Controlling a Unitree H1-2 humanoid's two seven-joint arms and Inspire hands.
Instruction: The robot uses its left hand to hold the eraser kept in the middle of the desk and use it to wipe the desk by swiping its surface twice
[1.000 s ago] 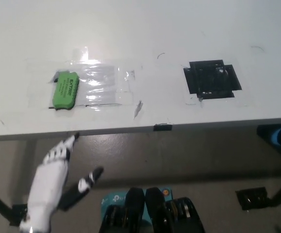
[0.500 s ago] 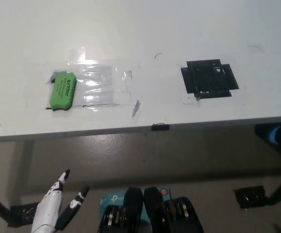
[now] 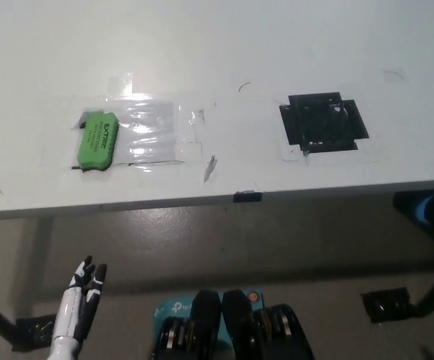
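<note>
Green rectangular eraser (image 3: 98,140) lies flat on the white desk (image 3: 217,52), left of middle near the front edge, on a clear tape patch (image 3: 153,133). White left hand (image 3: 78,311) hangs below the desk's front edge, fingers loosely apart, holding nothing. Fits either pre-grasp or post-wipe; right hand unseen.

eraser (image 3: 99,140) lies on desk (image 3: 217,52), left of tape patch (image 3: 323,122).

Desk (image 3: 202,45) white, faint dark scribble marks. Eraser (image 3: 98,140) bright green, dark lettering on top. Tape patch (image 3: 153,131) beside it clear, glossy, white glare streaks. Taped square (image 3: 323,122) black, patchy. Left hand (image 3: 78,311) white with black fingertips. Floor (image 3: 239,240) grey-brown. Box (image 3: 173,309) at bottom teal with white logo.
</note>
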